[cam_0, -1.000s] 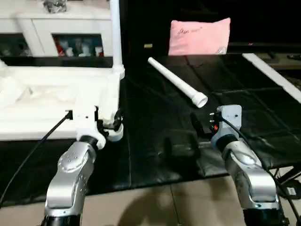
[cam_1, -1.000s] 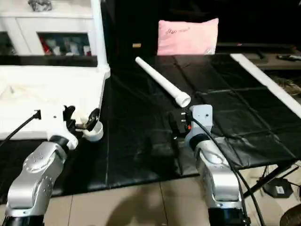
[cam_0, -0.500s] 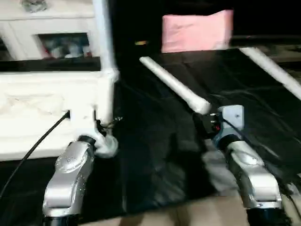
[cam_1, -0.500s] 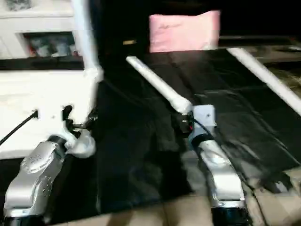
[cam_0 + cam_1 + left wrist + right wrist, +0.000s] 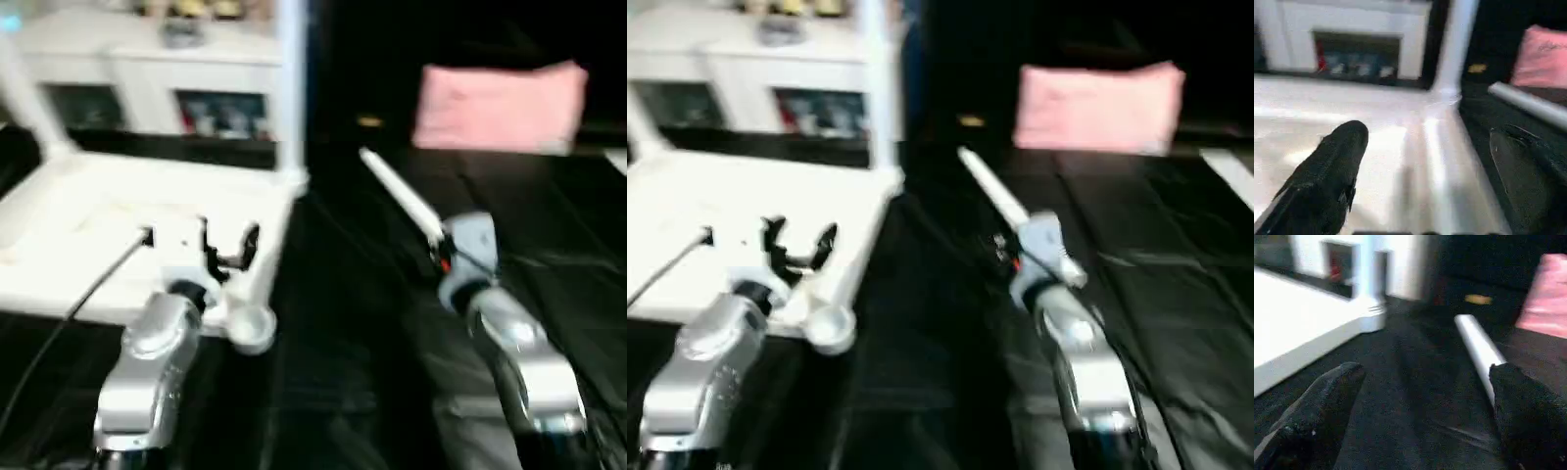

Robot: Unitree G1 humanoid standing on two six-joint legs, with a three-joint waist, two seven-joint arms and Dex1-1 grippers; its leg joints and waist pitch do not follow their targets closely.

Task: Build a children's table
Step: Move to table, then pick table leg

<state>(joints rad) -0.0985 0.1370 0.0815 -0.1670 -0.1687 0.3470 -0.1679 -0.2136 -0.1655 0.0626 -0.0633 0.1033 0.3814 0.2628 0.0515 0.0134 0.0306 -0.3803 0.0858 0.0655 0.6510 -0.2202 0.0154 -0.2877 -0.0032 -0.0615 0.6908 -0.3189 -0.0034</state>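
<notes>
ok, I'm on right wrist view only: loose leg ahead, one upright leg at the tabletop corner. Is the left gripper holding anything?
Observer: No. The left gripper is open, nothing between its fingers, over the tabletop near its right edge.
Operator: Any other legs fitted?
Observer: Yes, a far-left leg also stands up from its corner.
Operator: Near-right corner?
Observer: The near-right corner socket has no leg in it.

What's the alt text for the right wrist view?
The right gripper hangs open over a black mat, its two black fingers wide apart and holding nothing. A loose white table leg lies on the mat just ahead. The upturned white tabletop carries an upright leg at its corner, and a pink cushion sits behind.
</notes>
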